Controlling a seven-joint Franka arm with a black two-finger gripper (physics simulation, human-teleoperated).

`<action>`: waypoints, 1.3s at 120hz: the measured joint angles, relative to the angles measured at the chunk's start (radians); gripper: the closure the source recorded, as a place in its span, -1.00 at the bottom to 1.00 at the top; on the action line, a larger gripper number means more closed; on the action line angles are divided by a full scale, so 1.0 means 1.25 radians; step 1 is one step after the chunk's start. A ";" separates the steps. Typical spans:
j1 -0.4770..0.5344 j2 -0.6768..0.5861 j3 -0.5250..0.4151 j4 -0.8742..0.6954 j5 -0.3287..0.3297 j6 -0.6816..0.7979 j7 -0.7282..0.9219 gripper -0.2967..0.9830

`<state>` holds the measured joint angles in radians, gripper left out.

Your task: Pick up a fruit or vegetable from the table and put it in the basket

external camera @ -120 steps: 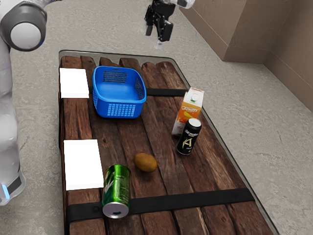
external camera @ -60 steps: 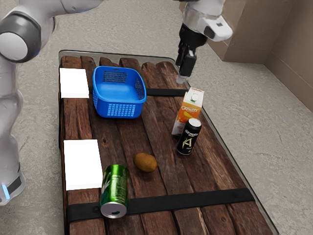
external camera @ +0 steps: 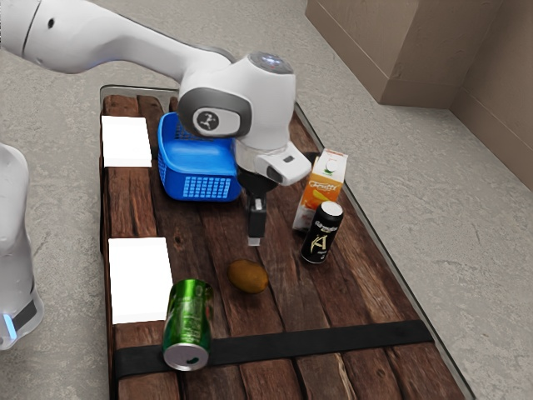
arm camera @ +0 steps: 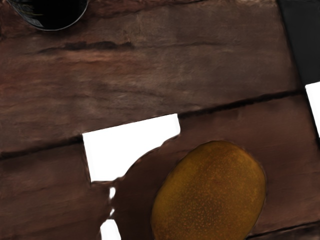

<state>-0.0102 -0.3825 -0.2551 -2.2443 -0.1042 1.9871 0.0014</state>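
Note:
My gripper points down over the table in the exterior view, a little above and behind the brown oval fruit. From this side its finger spacing cannot be made out. The fruit lies under my hand in the wrist view, its speckled skin cut by the lower edge. Beyond the hand stands the blue basket, partly covered by the arm; the visible part of its inside shows nothing in it.
A green can lies near the fruit. A black can and a juice carton stand toward the exterior view's right. Two white blocks line the left edge of the wooden table.
My arm has swung in from beyond the table's far end and come down close to the fruit. The green can has shifted slightly toward the exterior view's left; the fruit and basket stayed put.

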 joint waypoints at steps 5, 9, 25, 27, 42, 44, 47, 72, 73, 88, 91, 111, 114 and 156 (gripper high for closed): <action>-0.002 0.008 0.000 -0.005 -0.003 0.030 -0.001 -0.50; -0.003 0.018 -0.001 -0.009 -0.004 0.050 -0.003 -0.50; -0.019 0.038 -0.001 -0.030 -0.008 0.084 -0.006 -0.50; -0.023 0.039 0.000 -0.031 -0.008 0.083 -0.007 -0.50; -0.041 0.048 0.000 -0.032 -0.009 0.052 -0.009 -0.50; -0.042 0.051 0.000 -0.032 -0.009 0.048 -0.009 -0.50; -0.042 0.057 0.000 -0.031 -0.009 0.043 -0.010 -0.50; -0.041 0.102 0.000 -0.024 -0.010 0.029 -0.013 -0.50; -0.041 0.104 0.000 -0.024 -0.010 0.030 -0.013 -0.50; -0.041 0.122 0.000 -0.023 -0.010 0.047 -0.015 -0.50; -0.041 0.128 0.000 -0.023 -0.010 0.053 -0.015 -0.50; -0.041 0.166 0.003 -0.024 -0.011 0.098 -0.017 -0.50; -0.040 0.171 0.004 -0.024 -0.011 0.105 -0.017 -0.50; -0.038 0.193 0.009 0.000 -0.004 0.102 -0.020 -0.04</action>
<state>-0.0581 -0.1408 -0.2439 -2.2446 -0.1094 2.1144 -0.0232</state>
